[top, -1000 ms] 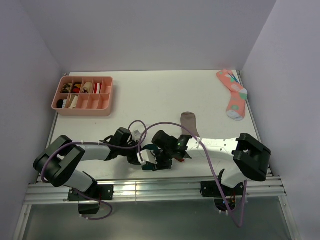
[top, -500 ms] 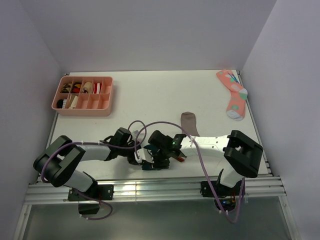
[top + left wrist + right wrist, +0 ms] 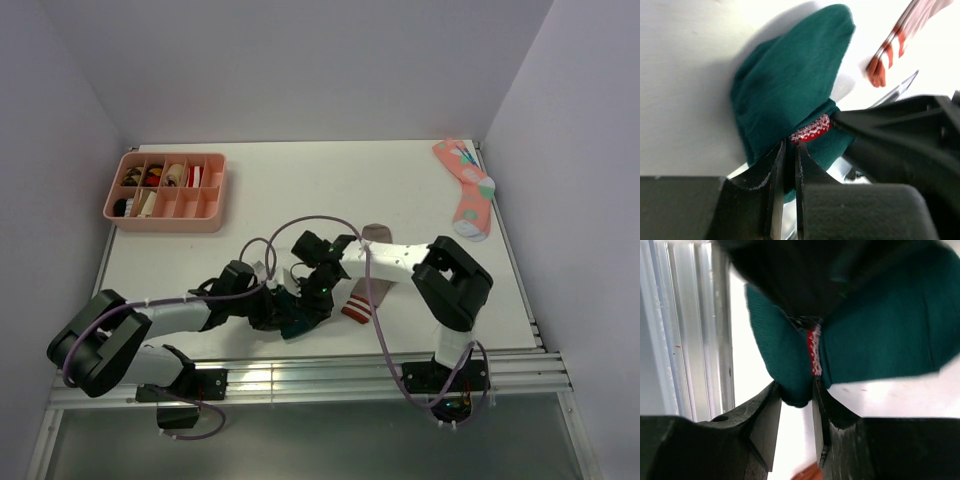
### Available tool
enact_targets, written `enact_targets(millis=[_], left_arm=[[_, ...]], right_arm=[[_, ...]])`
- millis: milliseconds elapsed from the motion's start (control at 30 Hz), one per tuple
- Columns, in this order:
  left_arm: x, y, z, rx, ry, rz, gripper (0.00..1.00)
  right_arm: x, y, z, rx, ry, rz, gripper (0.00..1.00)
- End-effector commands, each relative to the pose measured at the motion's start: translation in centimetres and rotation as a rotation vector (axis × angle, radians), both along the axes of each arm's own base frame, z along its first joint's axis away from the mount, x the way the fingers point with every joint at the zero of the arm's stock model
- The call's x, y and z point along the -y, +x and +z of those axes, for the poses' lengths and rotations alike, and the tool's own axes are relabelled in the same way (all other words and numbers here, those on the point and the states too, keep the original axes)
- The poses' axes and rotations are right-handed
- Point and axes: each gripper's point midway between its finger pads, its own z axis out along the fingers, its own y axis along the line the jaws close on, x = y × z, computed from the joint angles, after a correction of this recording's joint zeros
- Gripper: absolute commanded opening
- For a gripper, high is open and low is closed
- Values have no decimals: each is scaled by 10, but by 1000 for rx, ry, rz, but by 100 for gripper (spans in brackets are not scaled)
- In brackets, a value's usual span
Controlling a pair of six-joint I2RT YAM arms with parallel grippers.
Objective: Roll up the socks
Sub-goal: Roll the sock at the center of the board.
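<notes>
I see: pink divided tray (image 3: pixel 160 223) far left, small items inside | coral spotted sock (image 3: pixel 466 187) far right | white table (image 3: pixel 300 190) under both

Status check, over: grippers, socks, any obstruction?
Both shut on dark green sock near front edge: left gripper, right gripper. Beside them, taupe sock flat, ungripped. Far back right, pink sock; no obstruction.

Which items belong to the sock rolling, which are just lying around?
Job: dark green sock, pinched by left end effector and right end effector; taupe-brown sock with striped cuff; coral-pink spotted sock.
Lying about: pink compartment tray.
</notes>
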Motion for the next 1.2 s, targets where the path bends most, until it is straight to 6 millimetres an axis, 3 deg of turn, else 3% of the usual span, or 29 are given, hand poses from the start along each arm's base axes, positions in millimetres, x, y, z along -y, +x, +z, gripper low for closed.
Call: enact_targets(millis=[0,367,600,733,1167], left_arm=[[-26,0,-24,-21,146,114,4],[-33,16,-26,157,157,228,6],[-43,26,-23,336,180,266,23],[-46,36,-5,454,152,291,33],[-50,44,33,765,74,294,42]], right_arm=[[10,12,5,-92,-34,-26,36],[16,15,2,-287,-146,-11,36],[19,16,-4,-344,-216,-20,36],[17,18,-5,-360,-230,-25,36],[7,31,-4,-385,-263,-55,35]])
